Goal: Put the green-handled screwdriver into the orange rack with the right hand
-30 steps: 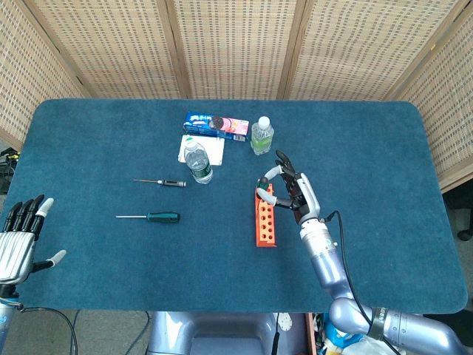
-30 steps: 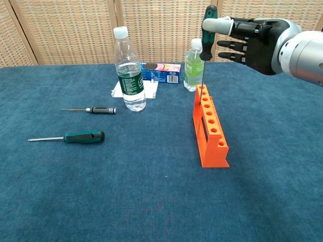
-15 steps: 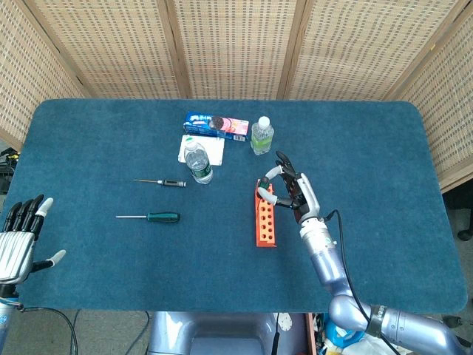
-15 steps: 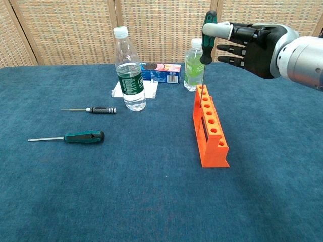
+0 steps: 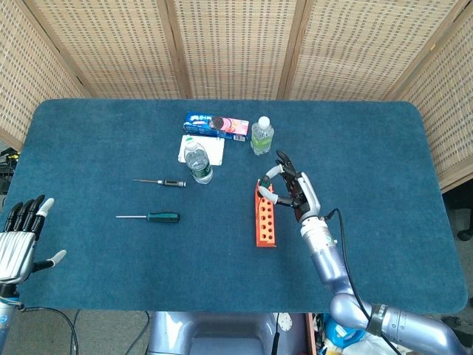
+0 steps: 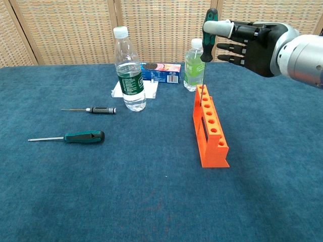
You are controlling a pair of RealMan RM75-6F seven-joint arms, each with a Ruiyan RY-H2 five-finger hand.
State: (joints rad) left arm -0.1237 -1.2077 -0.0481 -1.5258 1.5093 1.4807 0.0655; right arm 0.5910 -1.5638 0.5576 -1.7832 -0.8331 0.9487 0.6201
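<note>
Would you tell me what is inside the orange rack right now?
The green-handled screwdriver's shaft hangs at the left edge of the orange rack, pinched by the right robot hand. The holes look empty.

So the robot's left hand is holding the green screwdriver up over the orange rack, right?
Not quite: it is the right hand that holds the green screwdriver upright over the orange rack, as the chest view shows. The left hand holds nothing at the table's edge in the head view.

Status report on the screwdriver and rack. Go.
Right hand pinching green-handled screwdriver upright, tip at left edge of orange rack. Left hand open, idle. Nothing blocking.
</note>
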